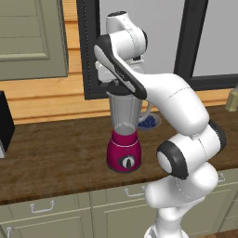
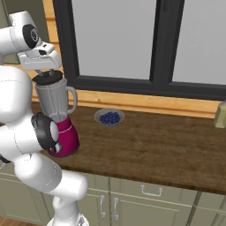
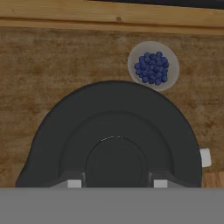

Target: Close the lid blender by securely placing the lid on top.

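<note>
One blender (image 1: 123, 139) on the wood surface (image 1: 56, 153), magenta base w/ dark dial facing front, clear grey jar upright above it, handle on the right side. Dark round lid (image 2: 48, 78) sits at the jar's mouth, roughly level; from the side can't tell if it's fully seated or just resting on the rim. In the hand view lid (image 3: 113, 135) is seen from straight above, raised round knob at its centre.

Pincer (image 2: 44, 69) directly over the lid, pointing down, arm arched above the jar. Fingers (image 3: 74, 183) stand partly apart, one each side of the centre knob, close against it. Looks like a hold on the knob, but contact itself is hidden at the frame edge, so can't say for sure.

Small bowl of blueberries (image 2: 109, 117) on the surface behind and to the right of the blender, near the window sill, apart from the jar. Cabinet drawers (image 1: 46, 207) w/ handles below the surface edge.
</note>
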You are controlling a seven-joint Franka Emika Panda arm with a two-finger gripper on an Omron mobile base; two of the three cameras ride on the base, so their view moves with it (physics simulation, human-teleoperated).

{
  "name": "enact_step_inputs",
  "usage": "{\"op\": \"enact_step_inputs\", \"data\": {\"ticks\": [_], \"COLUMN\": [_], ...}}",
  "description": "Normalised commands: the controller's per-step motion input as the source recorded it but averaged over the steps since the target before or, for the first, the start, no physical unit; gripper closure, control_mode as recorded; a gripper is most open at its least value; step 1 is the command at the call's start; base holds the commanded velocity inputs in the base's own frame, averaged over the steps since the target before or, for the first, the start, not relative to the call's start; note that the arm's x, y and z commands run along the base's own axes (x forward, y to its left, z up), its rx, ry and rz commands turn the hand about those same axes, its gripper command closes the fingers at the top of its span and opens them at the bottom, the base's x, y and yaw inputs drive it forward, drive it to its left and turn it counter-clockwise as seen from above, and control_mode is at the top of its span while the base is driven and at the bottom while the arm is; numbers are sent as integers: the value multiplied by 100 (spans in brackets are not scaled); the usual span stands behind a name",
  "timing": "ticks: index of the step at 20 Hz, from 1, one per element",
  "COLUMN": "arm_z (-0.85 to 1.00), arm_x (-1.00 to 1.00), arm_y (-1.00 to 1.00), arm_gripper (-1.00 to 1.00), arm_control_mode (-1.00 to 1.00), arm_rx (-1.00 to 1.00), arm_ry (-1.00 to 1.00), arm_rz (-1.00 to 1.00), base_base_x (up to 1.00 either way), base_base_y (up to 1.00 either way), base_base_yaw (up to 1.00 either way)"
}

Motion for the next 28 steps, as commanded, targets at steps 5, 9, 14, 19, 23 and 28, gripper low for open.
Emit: {"op": "enact_step_inputs", "data": {"ticks": [5, 9, 14, 19, 23, 28], "arm_z": [-9, -15, -14, 0, 0, 0], "arm_x": [5, -1, -24, -2, -1, -11], "arm_y": [-29, -27, -29, -8, -20, 0], "arm_gripper": [100, 100, 100, 100, 100, 100], "arm_control_mode": [-100, -100, -100, -100, -100, -100], "arm_rx": [0, 0, 0, 0, 0, 1], "arm_ry": [0, -1, -5, 0, 0, 6], "arm_rz": [-10, -6, -1, 0, 0, -4], "base_base_x": [0, 0, 0, 0, 0, 0], "base_base_y": [0, 0, 0, 0, 0, 0], "base_base_yaw": [0, 0, 0, 0, 0, 0]}}
